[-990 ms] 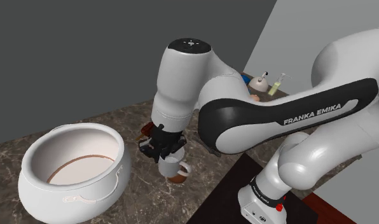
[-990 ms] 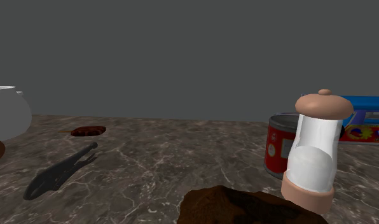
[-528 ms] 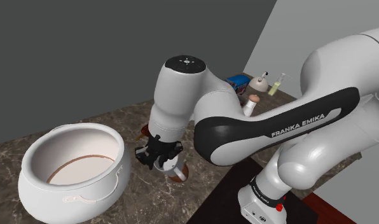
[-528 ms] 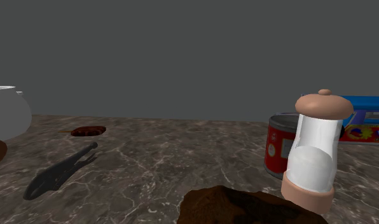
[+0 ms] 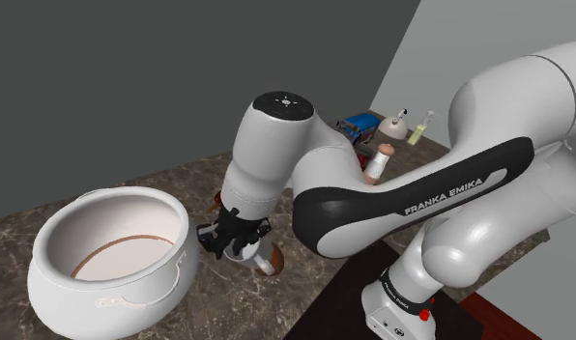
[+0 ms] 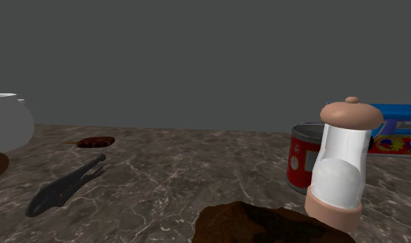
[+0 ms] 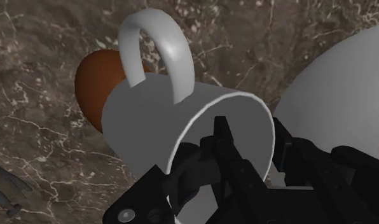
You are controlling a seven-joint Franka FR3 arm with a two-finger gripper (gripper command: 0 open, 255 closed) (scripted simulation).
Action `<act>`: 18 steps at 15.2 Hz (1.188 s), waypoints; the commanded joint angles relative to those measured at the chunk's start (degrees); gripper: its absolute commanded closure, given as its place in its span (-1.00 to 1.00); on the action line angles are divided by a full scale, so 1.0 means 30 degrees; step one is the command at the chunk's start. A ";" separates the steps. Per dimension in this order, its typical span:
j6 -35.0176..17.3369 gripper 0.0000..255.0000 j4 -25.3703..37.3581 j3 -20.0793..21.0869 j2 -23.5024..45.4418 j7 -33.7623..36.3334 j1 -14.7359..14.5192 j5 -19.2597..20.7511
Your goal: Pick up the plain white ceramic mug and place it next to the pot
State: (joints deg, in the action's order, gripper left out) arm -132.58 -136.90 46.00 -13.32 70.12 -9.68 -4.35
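1. Now the white mug (image 7: 150,114) is caught between the gripper's (image 7: 252,143) fingers (image 7: 229,156): one black finger is inside the cup, the other against the outside of its wall, so the rim is pinched between them.
2. Its handle (image 7: 158,44) points away from the gripper, and behind its base is a separate reddish-brown object.
3. From the shoulder camera the mug (image 5: 253,253) hangs tilted under the gripper (image 5: 233,240), low over the counter (image 5: 170,184); I cannot tell whether its base touches the stone.
4. It is near the counter's edge that faces the stand (image 5: 402,301), just beside the pot (image 5: 112,251), with a narrow gap between them.
5. The pot is large, round and white, with a thin brown line around its inner floor, and sits towards the shoulder view's left end of the counter; its curved wall (image 7: 347,83) is also close to the mug in the wrist view.
6. The white arm (image 5: 392,193) bends down over the mug from the stand.
7. At the counter's far corner by the wall stand a shaker (image 5: 378,162) and a blue box (image 5: 359,124).
8. Seen from the second exterior camera, the shaker (image 6: 341,166) stands in front of a red can (image 6: 301,157), with the blue box (image 6: 398,131) behind them.
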 commanded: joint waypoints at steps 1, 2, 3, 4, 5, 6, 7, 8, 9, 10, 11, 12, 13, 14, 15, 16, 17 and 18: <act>0.1344 1.00 -0.0335 -0.0075 0.0057 -0.0066 0.0003 -0.0075; 0.1324 -1.00 -0.0076 0.0088 0.0406 0.0172 0.0138 0.0227; 0.1310 -1.00 -0.0208 0.0171 0.0256 0.0292 0.0006 0.0095; 0.1405 -1.00 -0.0230 0.0122 0.0113 0.0224 -0.0052 -0.0017; 0.1333 -1.00 -0.0205 0.0178 0.0233 0.0305 -0.0012 0.0076; 0.1315 -1.00 -0.0177 0.0200 0.0295 0.0339 0.0013 0.0128; 0.1344 -1.00 -0.0335 -0.0066 0.0055 -0.0068 0.0012 -0.0079; 0.2051 -1.00 -0.0001 -0.0262 -0.0413 -0.0326 -0.0131 -0.0404; 0.2755 -1.00 0.0358 -0.0461 -0.0834 -0.0539 -0.0265 -0.0664; 0.3454 -1.00 0.0742 -0.0638 -0.1216 -0.0722 -0.0365 -0.0880; 0.4000 -1.00 0.1061 -0.0793 -0.1482 -0.0836 -0.0454 -0.1010; 0.4000 -1.00 0.1061 -0.0799 -0.1480 -0.0834 -0.0460 -0.1007; 0.4000 -1.00 0.1061 -0.0801 -0.1480 -0.0833 -0.0462 -0.1006; 0.4000 -1.00 0.1060 -0.0801 -0.1481 -0.0834 -0.0463 -0.1008; 0.4000 -1.00 0.1061 -0.0801 -0.1480 -0.0833 -0.0463 -0.1006; 0.4000 -1.00 0.1061 -0.0801 -0.1480 -0.0833 -0.0462 -0.1006; 0.4000 -1.00 0.1061 -0.0801 -0.1480 -0.0833 -0.0462 -0.1006; 0.4000 -1.00 0.1061 -0.0801 -0.1480 -0.0833 -0.0462 -0.1006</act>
State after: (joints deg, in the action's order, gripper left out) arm -120.60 -133.72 43.61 -17.75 67.63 -11.06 -7.37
